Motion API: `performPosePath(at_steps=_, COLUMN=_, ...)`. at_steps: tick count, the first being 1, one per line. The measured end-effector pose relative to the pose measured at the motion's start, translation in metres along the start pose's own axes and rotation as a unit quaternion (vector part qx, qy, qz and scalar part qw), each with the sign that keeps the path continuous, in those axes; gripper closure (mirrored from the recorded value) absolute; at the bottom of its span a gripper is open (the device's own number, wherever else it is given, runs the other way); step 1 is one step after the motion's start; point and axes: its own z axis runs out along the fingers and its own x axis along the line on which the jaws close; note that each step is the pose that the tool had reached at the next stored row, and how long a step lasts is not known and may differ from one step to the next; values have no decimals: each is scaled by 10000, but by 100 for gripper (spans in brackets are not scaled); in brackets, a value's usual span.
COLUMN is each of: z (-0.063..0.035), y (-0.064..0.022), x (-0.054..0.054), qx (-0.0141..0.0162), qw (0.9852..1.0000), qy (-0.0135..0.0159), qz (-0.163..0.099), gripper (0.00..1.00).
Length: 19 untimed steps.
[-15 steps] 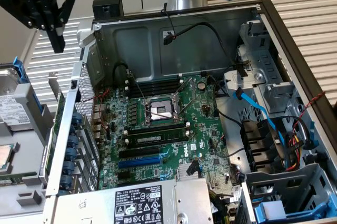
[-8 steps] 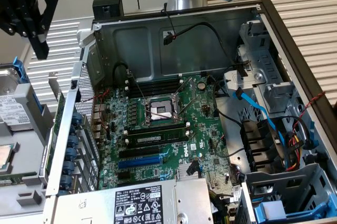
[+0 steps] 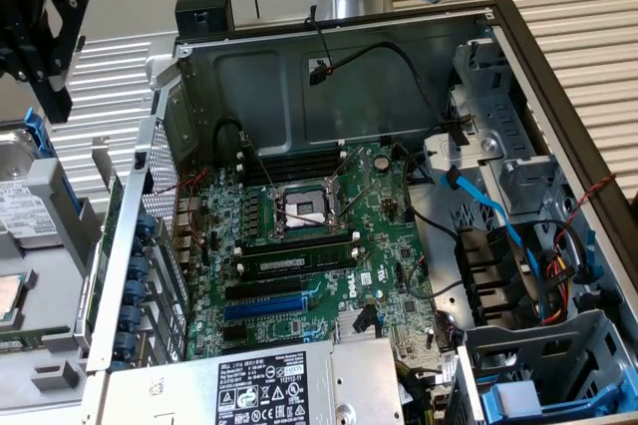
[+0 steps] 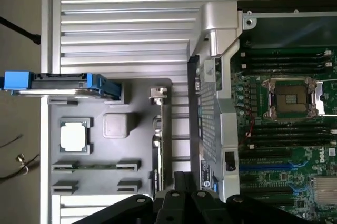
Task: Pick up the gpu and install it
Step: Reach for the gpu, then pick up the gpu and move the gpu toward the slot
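The gpu stands on edge in the grey parts tray, just outside the case's rear wall. It shows a thin green board edge and a silver bracket. In the wrist view the gpu is a narrow strip with its bracket tab at the far end. My gripper hangs high over the tray at the exterior view's left, holding nothing. The black gripper sits directly above the card's near end. The green motherboard lies in the open case, with a blue slot near the power supply.
The tray also holds a hard drive in a blue caddy, a processor and a memory stick. The case's rear wall stands between tray and motherboard. A power supply, drive cages and loose cables crowd the case.
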Motion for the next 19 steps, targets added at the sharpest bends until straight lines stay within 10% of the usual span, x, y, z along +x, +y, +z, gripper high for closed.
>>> performPosePath(at_steps=19, z=30, y=-27, x=67, qx=-1, qw=9999, qy=27, qz=-160, gripper=89)
